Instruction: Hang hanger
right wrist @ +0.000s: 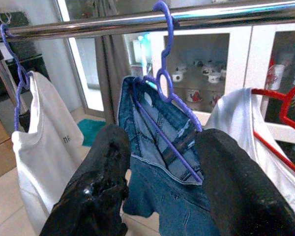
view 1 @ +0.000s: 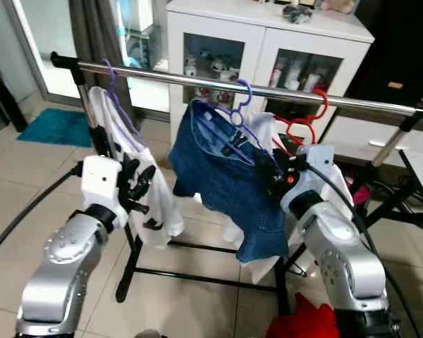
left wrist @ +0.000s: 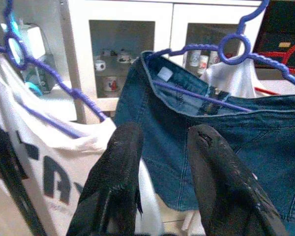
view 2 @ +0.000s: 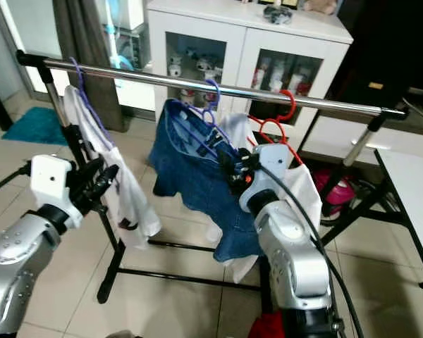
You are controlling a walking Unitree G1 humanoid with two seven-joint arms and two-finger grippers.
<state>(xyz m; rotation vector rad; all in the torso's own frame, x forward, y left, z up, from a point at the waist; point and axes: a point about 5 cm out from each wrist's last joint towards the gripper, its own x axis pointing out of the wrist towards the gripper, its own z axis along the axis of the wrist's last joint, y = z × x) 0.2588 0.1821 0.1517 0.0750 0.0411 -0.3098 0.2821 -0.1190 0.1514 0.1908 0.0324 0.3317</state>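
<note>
Purple hanger (view 1: 237,116): hooked over the steel rail (view 1: 197,82) of the clothes rack, about midway along it; carries a pair of blue denim shorts (view 1: 229,183) that hang below the rail.

Second purple hanger (view 1: 120,98): on the same rail near its left end, beside the black upright (view 1: 99,134); bears a white T-shirt with dark lettering (view 1: 151,204).

Red hanger (view 1: 307,123): on the rail to the right of the shorts, holding a white garment (view 1: 268,134) partly hidden behind the denim.

Right gripper (right wrist: 162,196): raised just in front of the denim shorts, below the rail; fingers spread apart, holding nothing, the purple hanger and waistband seen between them in the right wrist view.

Left gripper (left wrist: 162,172): raised between the white T-shirt and the shorts, close to the shirt's edge; fingers (left wrist: 115,182) apart, empty.

White cabinet (view 1: 268,32): behind the rack, with glass doors; small cups and figurines on its shelves.

Teal mat (view 1: 53,127): on the tiled floor (view 1: 197,310), far left.

Red cloth (view 1: 303,320): on the floor beside the right arm.
</note>
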